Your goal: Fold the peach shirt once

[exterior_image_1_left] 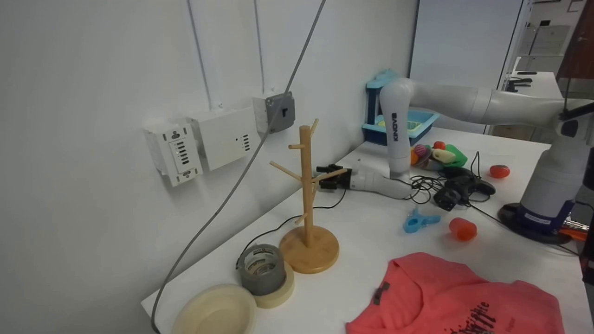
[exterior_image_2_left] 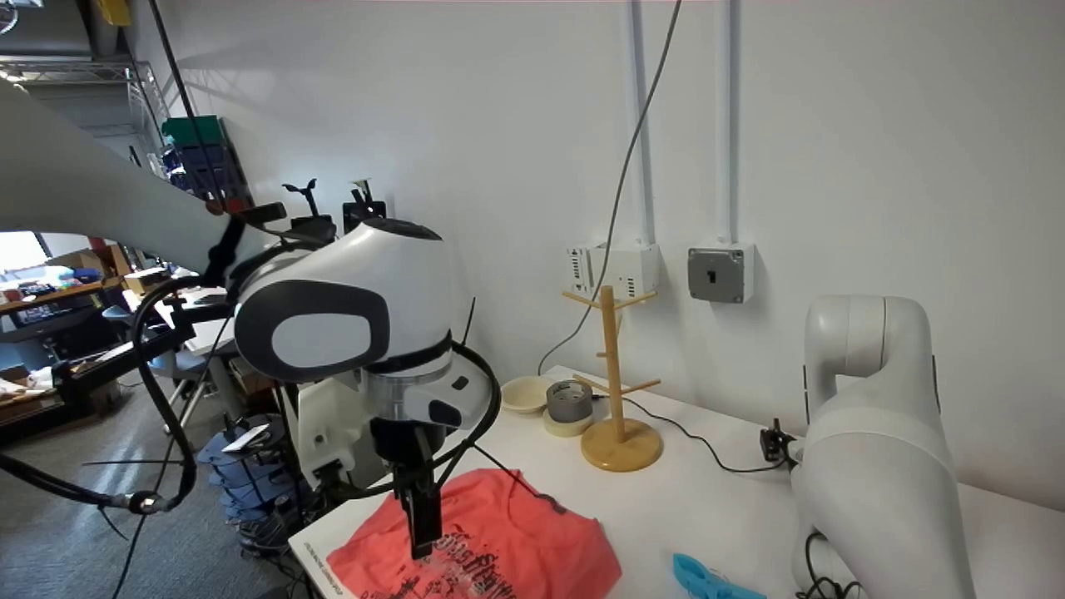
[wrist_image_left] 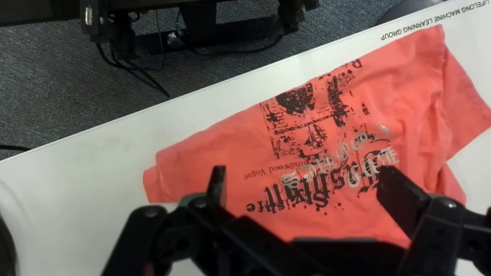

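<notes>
Peach shirt (wrist_image_left: pixel 322 142) lies on bench (wrist_image_left: pixel 80 188) beneath tool (wrist_image_left: pixel 305 176), extending toward 2 o'clock in wrist view; jaws stand wide apart.

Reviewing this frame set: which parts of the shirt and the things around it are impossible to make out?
Peach shirt: near part cut off by the bottom edge in both exterior views.
The shirt's stretch behind the gripper: blocked by it in the wrist view.
Pale bowl: cut off by the bottom edge in this exterior view.
Grey tape roll: label too small to read fully in both exterior views.
</notes>
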Motion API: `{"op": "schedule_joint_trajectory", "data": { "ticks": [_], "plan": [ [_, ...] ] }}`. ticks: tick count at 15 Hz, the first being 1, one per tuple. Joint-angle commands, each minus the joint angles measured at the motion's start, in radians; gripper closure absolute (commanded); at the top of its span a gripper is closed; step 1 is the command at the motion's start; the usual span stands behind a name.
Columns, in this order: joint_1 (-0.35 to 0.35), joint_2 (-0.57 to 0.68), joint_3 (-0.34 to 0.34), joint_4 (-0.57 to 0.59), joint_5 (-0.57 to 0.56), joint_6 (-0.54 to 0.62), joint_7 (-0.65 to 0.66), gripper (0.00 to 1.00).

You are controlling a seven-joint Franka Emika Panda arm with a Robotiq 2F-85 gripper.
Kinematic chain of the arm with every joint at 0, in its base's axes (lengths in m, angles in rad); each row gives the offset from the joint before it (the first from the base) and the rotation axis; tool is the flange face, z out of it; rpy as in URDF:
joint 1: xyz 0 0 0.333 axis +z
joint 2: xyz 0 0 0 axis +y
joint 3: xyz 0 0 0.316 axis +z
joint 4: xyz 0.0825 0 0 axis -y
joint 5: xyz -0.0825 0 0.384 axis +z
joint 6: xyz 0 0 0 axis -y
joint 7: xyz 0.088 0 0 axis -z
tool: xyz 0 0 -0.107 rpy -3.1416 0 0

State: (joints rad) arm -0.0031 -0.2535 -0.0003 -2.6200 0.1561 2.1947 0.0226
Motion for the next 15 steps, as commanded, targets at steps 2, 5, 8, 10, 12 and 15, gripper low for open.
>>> {"op": "schedule_joint_trajectory", "data": {
  "ticks": [2, 5, 8, 10, 12, 15],
  "plan": [
    [-0.019, 0.053, -0.003, 0.003, -0.028, 0.068, 0.057, 0.00],
    [-0.039, 0.107, -0.016, 0.004, -0.043, 0.135, 0.096, 0.00],
    [-0.060, 0.165, -0.040, 0.009, -0.043, 0.188, 0.119, 0.00],
    [-0.070, 0.202, -0.058, 0.012, -0.032, 0.219, 0.116, 0.00],
    [-0.078, 0.240, -0.077, 0.017, -0.007, 0.239, 0.095, 0.00],
    [-0.085, 0.301, -0.095, 0.029, 0.045, 0.253, 0.056, 0.00]
  ]
}}
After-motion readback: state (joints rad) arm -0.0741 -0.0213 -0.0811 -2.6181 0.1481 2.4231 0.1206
